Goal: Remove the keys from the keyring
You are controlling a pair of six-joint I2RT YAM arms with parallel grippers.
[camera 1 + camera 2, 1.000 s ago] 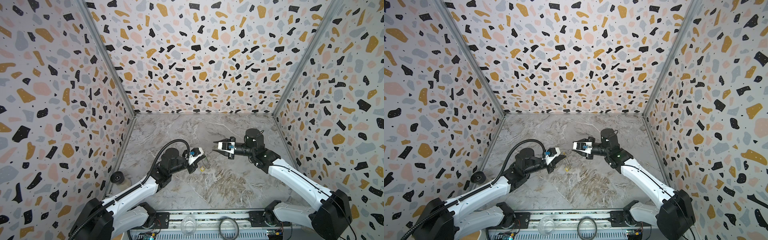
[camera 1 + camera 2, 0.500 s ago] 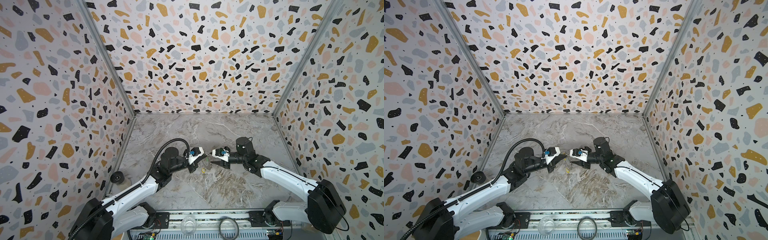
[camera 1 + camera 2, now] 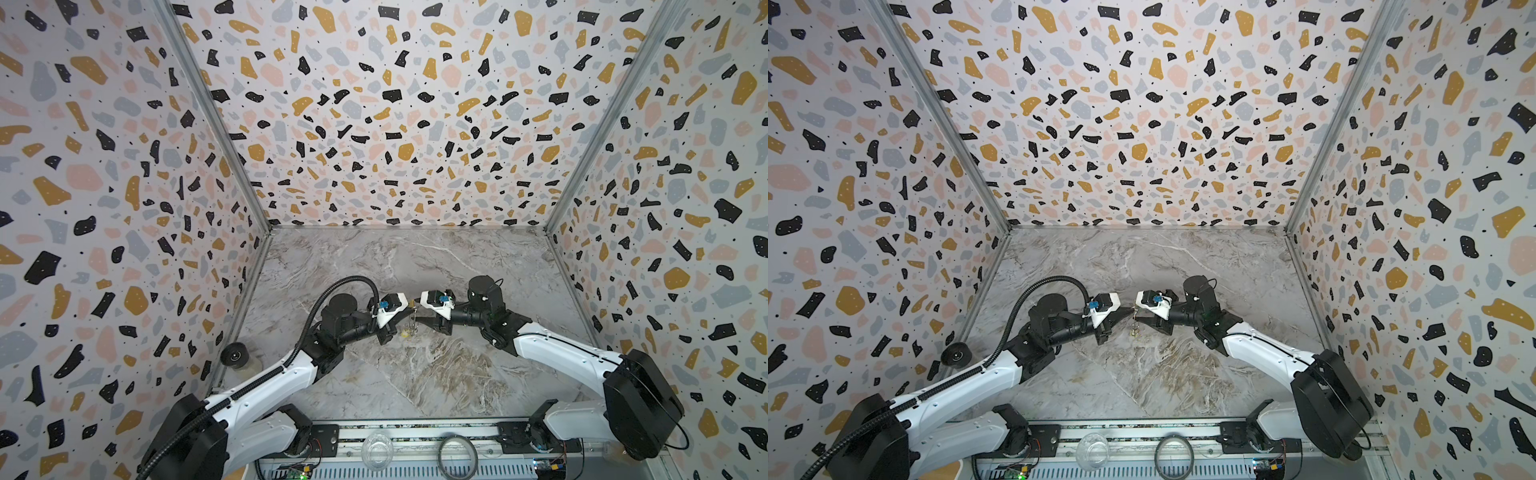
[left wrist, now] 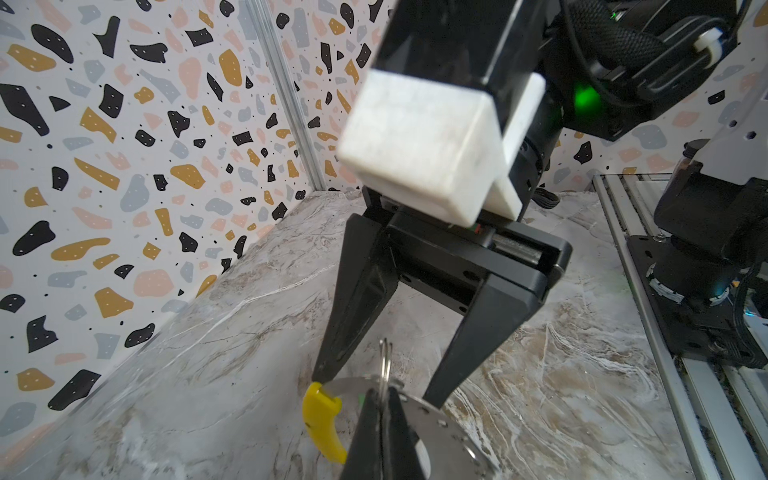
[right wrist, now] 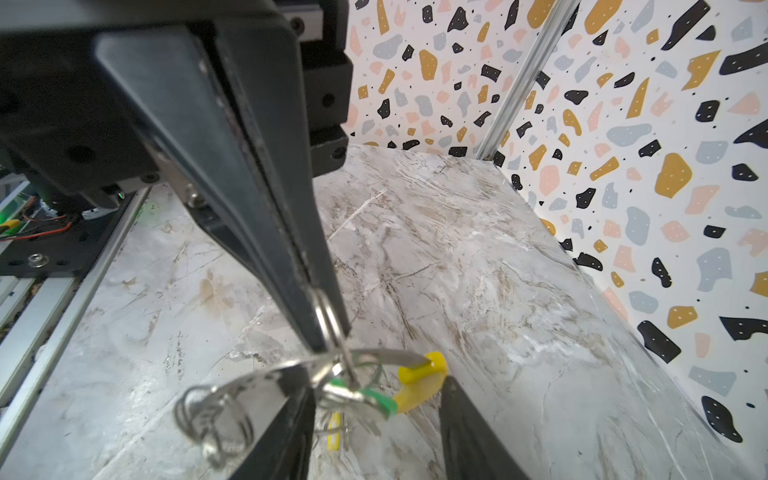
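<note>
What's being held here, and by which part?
The left pincer is shut on the rim of a small split ring; keyring and keys hang below it. The right pincer stands open near the yellow sleeve, holding nothing.

White-shelled arms point(image 3: 270, 376), black joints point(image 3: 345, 322), ribbed cable point(image 3: 353, 278).

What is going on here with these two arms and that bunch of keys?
The left pincer is shut on the keyring and holds it up above the marble table. The keys, one with a green tag and one with a yellow tag, hang from the ring, so neither is off yet. The right pincer is open, with its fingers on either side of the bunch, gripping nothing.
</note>
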